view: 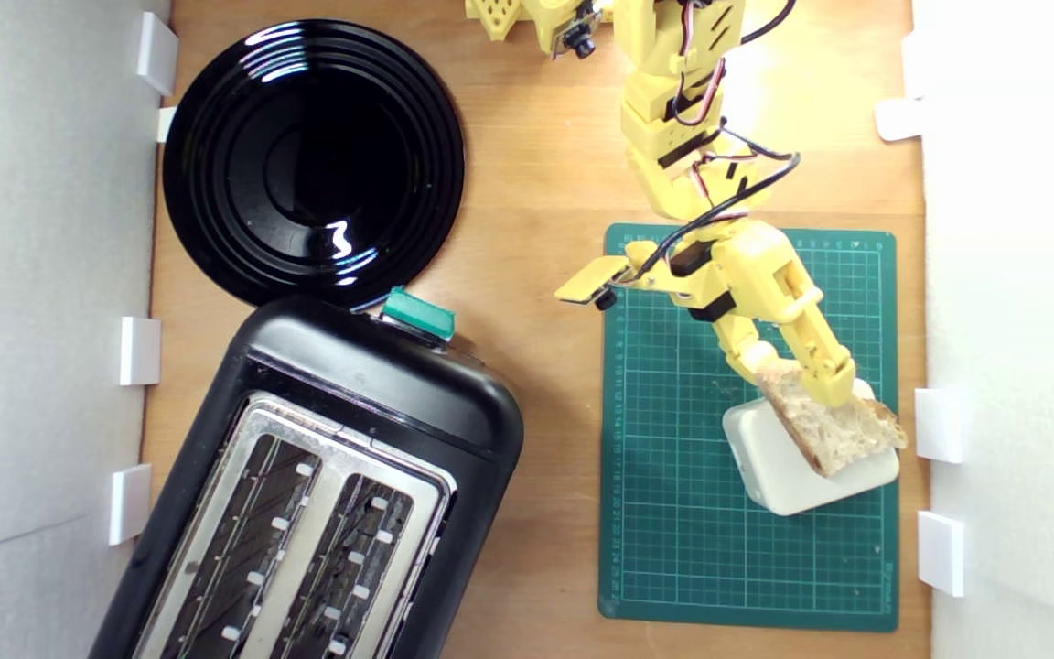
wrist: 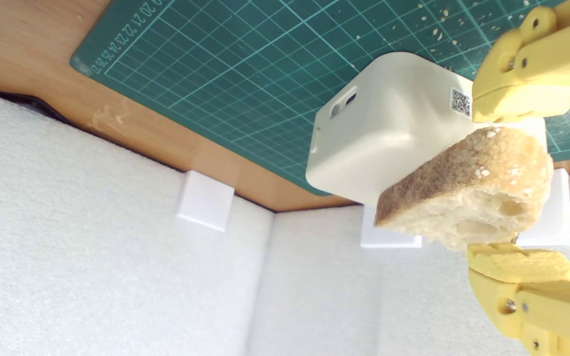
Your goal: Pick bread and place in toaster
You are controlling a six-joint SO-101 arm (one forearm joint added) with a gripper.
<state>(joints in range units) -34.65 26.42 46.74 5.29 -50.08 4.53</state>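
Observation:
The bread (view: 836, 424), a small wedge with pale airy crumb and tan crust, is pinched between the yellow fingers of my gripper (view: 806, 383) at the exterior view's right. It hangs over a white plastic block (view: 788, 467); whether it still touches the block I cannot tell. In the wrist view the bread (wrist: 468, 190) sits between the two fingertips of the gripper (wrist: 520, 185), in front of the block (wrist: 389, 133). The black two-slot toaster (view: 326, 494), with silver top and a teal lever knob (view: 419, 314), lies at the exterior view's lower left, both slots showing.
A green cutting mat (view: 673, 513) lies under the block, crumbs scattered on it. A round glossy black plate (view: 312, 160) sits at the back left, touching the toaster. White foam walls (view: 42, 275) with small white brackets (view: 939, 426) close in both sides.

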